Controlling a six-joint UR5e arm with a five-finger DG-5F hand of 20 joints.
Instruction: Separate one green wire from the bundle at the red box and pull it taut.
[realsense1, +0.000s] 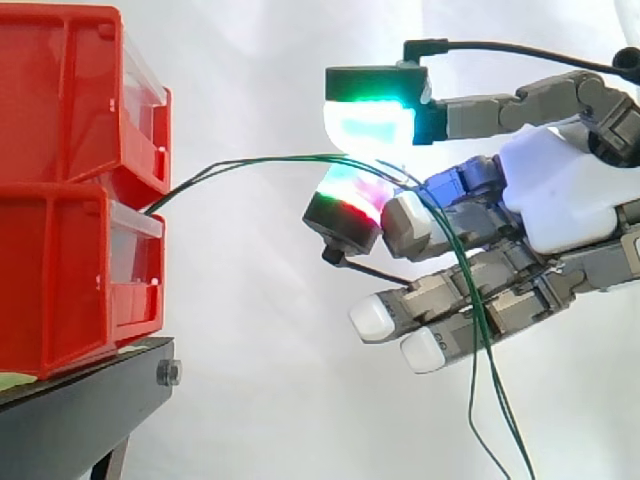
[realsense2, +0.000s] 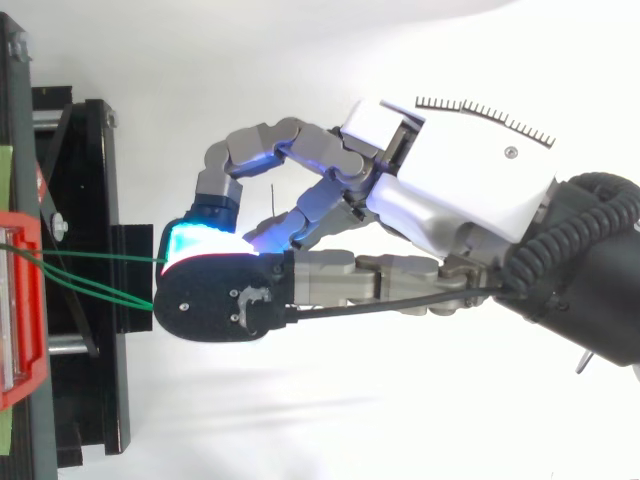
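Observation:
Thin green wires (realsense1: 240, 165) leave the gap between the two stacked red bins (realsense1: 60, 120) and run rightward, nearly level, to my hand (realsense1: 560, 200). They pass between two glowing pads, one above and one below, which close on them. Behind the pinch the wires drape over the lower straight fingers (realsense1: 440, 290) and hang down loose. From above, two green wires (realsense2: 90, 262) spread apart from the red box (realsense2: 20, 300) and reach the hand (realsense2: 460, 190). One enters the pinch and the other also runs between the pads.
The bins sit on a black stand (realsense1: 80, 410) whose edge and bracket (realsense2: 90, 200) lie just left of the fingertips. A white curtain is behind. Open space lies below and right of the stand.

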